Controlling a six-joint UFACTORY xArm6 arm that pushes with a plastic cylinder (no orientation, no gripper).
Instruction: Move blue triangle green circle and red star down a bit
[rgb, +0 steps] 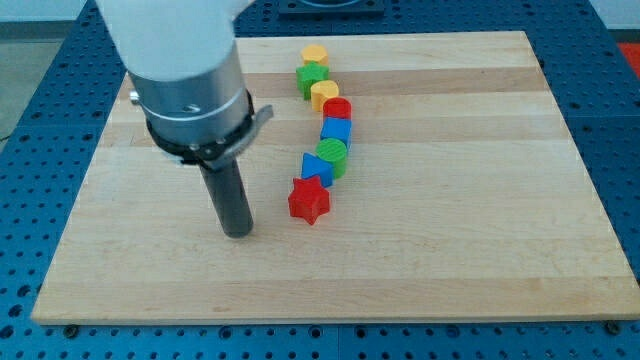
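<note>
A red star (308, 201) lies at the lower end of a curved chain of blocks near the board's middle. A blue triangle (315, 167) touches it just above, and a green circle (333, 157) sits against the triangle's right side. My tip (237, 232) rests on the board to the left of the red star and slightly below it, a block's width or more apart from it. It touches no block.
The chain continues up: a blue block (336, 131), a red cylinder (338, 108), a yellow block (324, 94), a green block (312, 77) and a yellow block (315, 53). The wooden board (480, 220) lies on a blue perforated table.
</note>
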